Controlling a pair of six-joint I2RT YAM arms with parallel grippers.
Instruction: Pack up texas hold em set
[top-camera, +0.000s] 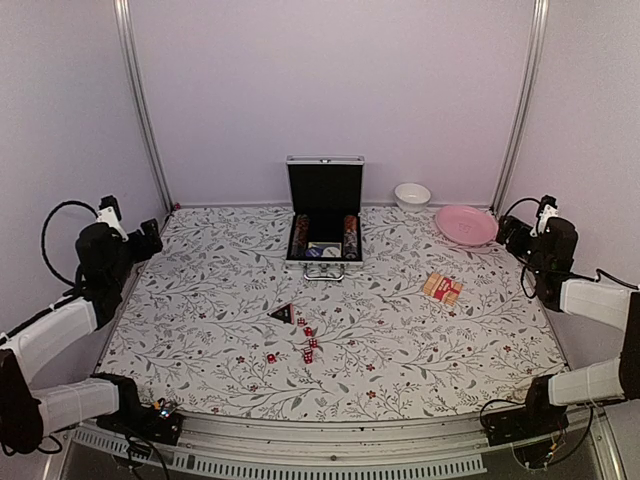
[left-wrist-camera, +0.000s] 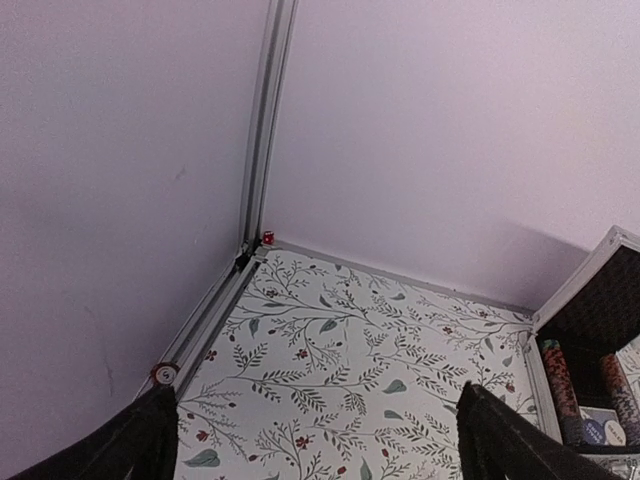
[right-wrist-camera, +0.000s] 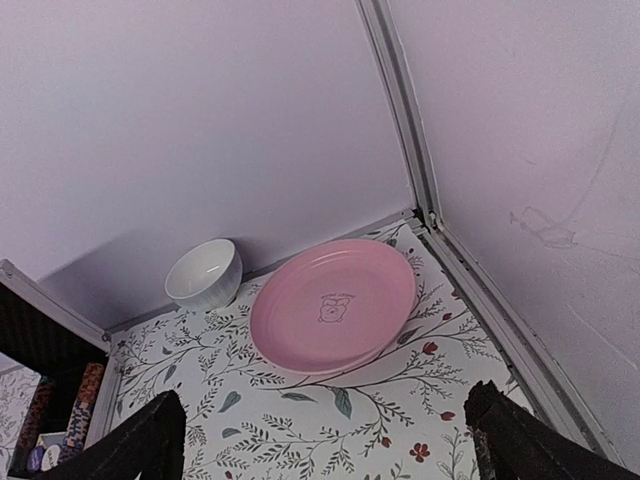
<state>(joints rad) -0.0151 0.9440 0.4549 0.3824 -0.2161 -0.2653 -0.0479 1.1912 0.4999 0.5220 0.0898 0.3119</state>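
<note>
The left claw (left-wrist-camera: 316, 395) and the right claw (right-wrist-camera: 325, 395) are both standing wide open, holding nothing. The case (top-camera: 325, 220) is standing open at the far middle of the counter (top-camera: 200, 330). The card pack (top-camera: 442, 288) is lying near-left of the right claw, the nearer one. The dice (top-camera: 303, 342) and the black triangular piece (top-camera: 282, 313) are lying closer to the left claw.
</note>
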